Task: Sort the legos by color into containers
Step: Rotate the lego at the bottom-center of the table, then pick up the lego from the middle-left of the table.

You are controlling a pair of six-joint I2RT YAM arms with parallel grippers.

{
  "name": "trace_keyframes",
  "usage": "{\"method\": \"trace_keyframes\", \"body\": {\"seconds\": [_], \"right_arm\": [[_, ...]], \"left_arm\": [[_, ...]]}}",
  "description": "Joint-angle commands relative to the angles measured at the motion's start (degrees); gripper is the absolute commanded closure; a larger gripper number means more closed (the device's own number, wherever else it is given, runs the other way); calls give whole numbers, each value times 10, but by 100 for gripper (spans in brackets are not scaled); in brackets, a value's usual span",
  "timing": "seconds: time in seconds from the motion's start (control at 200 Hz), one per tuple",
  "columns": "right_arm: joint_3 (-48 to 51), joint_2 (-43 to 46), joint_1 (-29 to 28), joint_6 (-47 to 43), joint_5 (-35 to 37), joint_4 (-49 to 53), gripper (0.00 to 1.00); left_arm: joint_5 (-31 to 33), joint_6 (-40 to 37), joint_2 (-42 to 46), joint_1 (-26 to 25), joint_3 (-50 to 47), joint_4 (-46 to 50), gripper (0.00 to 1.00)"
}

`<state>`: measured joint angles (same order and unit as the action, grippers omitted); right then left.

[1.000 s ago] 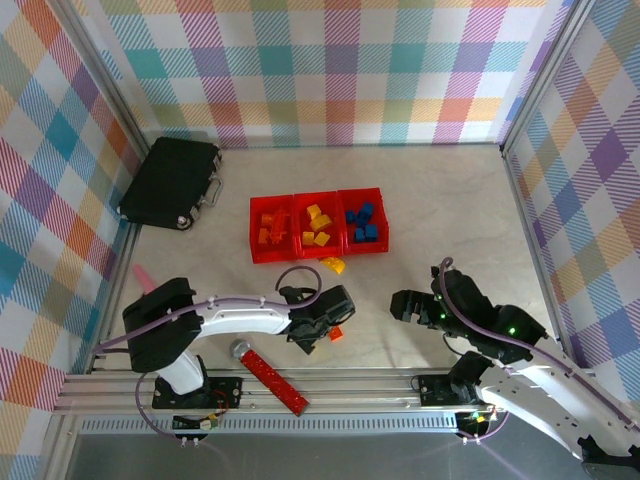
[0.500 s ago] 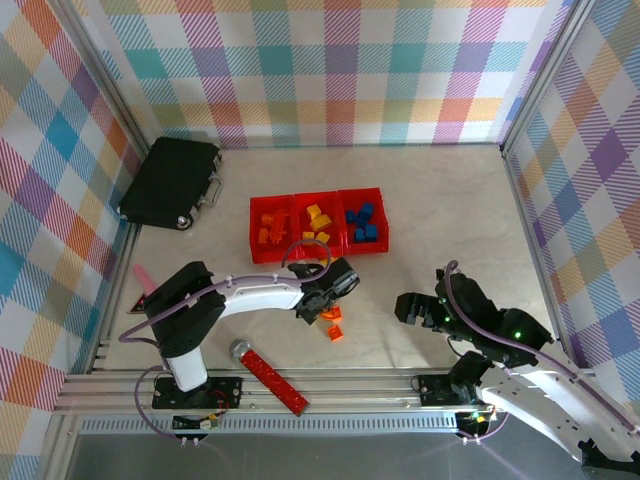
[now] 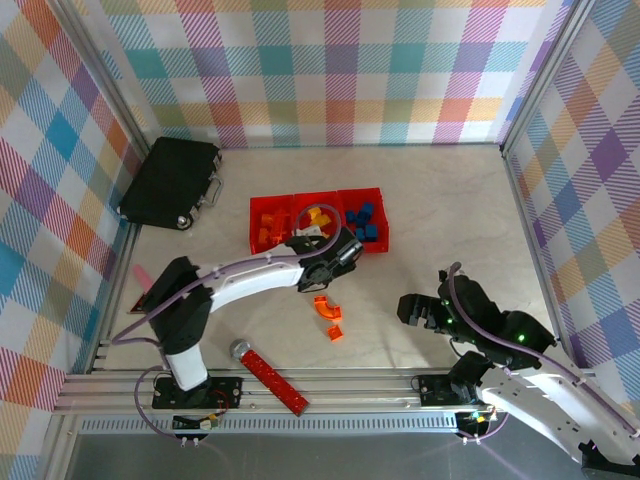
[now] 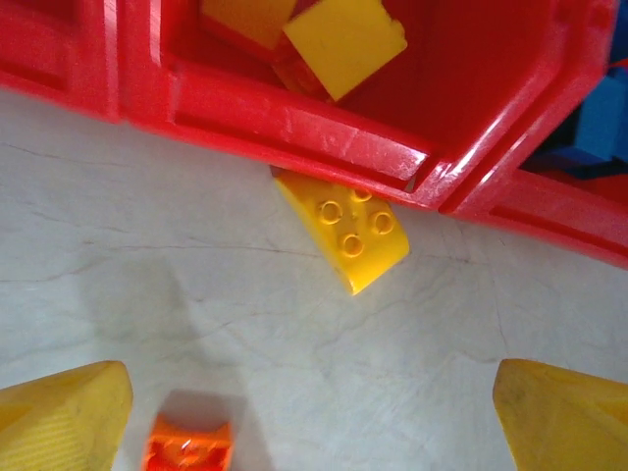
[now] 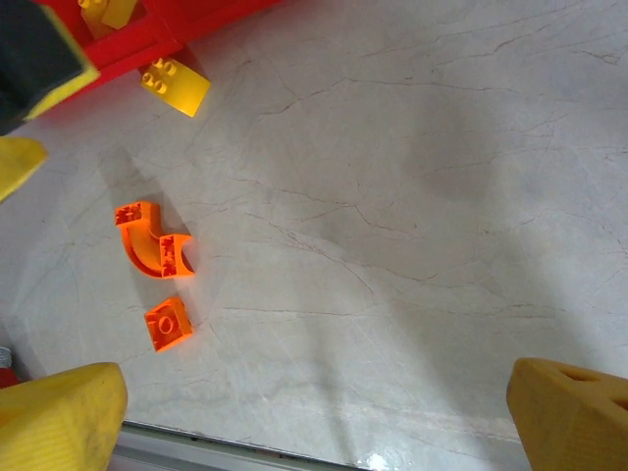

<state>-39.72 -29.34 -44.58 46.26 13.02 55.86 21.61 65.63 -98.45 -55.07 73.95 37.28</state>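
A robot test cell in a lab rather than a lived-in room; the pale marbled table (image 3: pixel 450 210) is boxed in on three sides by panels (image 3: pixel 350 70) printed in bright plaid, held by bare aluminium posts (image 3: pixel 100 85); a white left arm (image 3: pixel 250 280) and right arm (image 3: pixel 540 395) are bolted to an aluminium rail (image 3: pixel 330 385) along the near edge, purple cables (image 3: pixel 150 312) looped along them; on the table lie staged props: red containers (image 3: pixel 254 225), legos (image 3: pixel 325 307), a black case (image 3: pixel 170 180)
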Motion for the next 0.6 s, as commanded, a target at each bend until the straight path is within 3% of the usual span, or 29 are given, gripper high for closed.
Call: {"method": "trace_keyframes", "body": {"seconds": [0.0,0.205,0.36,0.595], "right_arm": [[3,4,2,10,4,5,1],[12,-38,1,9,-16,-41,1],[3,-54,1,5,-25,-42,1],[10,-6,2,12,-7,-8,1]], "left_arm": [[28,6,87,-11,-33,85,5],[-5,144,110,-34,-113,53,7],[-54,153,52,-36,-109,9,6],[-83,149,7,-36,-102,-37,6]]}}
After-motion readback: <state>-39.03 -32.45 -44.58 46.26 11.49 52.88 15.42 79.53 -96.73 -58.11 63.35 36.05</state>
